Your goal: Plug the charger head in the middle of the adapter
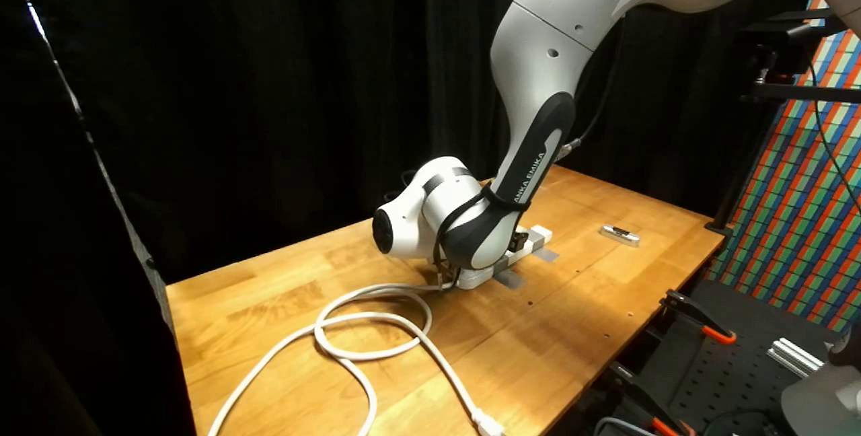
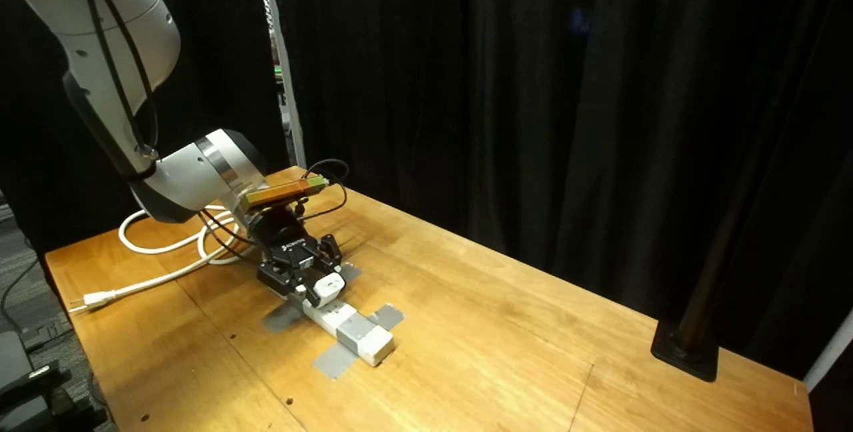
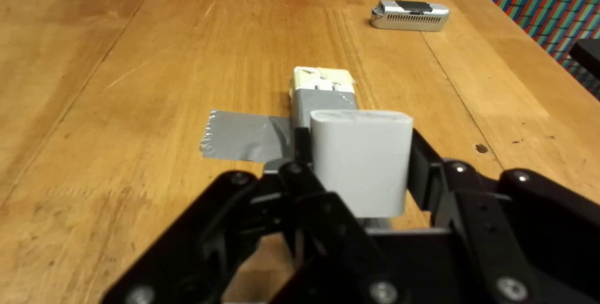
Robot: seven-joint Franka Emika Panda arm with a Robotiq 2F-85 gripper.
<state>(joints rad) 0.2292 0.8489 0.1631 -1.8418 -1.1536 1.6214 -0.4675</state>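
Leaving its plug face free, presumably, the charger head [image 3: 361, 172] is clamped by the gripper [image 2: 323, 283] over the adapter [image 2: 336, 316] — fixed by gray tape [image 3: 243, 136], likely against shifting.

In both exterior views, black curtains [image 2: 533, 119] are hanging in gloom while the tabletop [image 2: 506, 379] is shining warmly. In the wrist view, the gripper [image 3: 361, 158] is looking blurred.

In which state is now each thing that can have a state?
Charger head: gripped; plugged in or not, unclear.
Hand: closed on the charger head.
Adapter: held to the table by grey tape.
White cord: loosely looped.
Cord's plug: unplugged, prongs bare.
Slotted silver item: lying on the table.
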